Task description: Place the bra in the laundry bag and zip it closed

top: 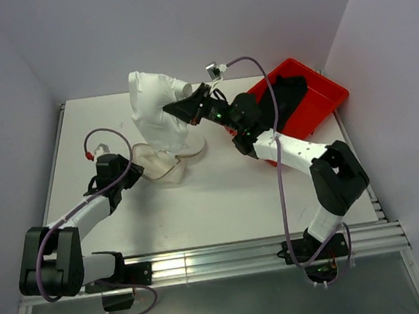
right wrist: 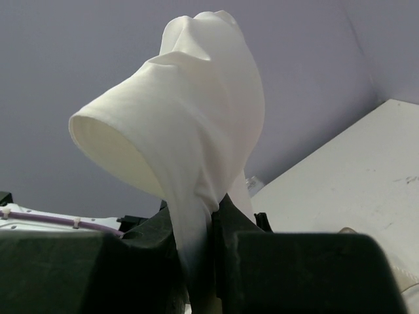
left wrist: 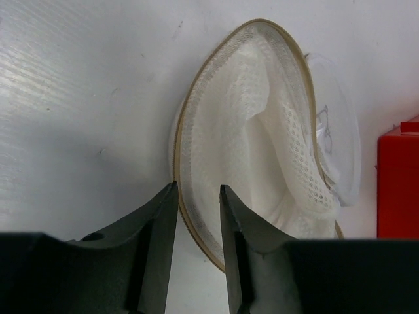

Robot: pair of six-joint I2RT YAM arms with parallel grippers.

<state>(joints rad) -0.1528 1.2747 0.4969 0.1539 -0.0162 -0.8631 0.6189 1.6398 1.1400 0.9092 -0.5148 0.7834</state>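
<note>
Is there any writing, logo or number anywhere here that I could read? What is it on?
No text here can be read.
The lid of the laundry bag carries a small dark printed mark, too blurred to read.
The bra, the red tray and the table show no writing.

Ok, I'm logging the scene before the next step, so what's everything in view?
bra: one, white, held up above the table
laundry bag: one, white mesh, open on the table's middle
tray: one, red, far right corner
dark item: one, black, inside the tray
table: one, white, under everything
left fingers: two, black, straddling the bag's rim
right fingers: two, black, pinching the bra
</note>
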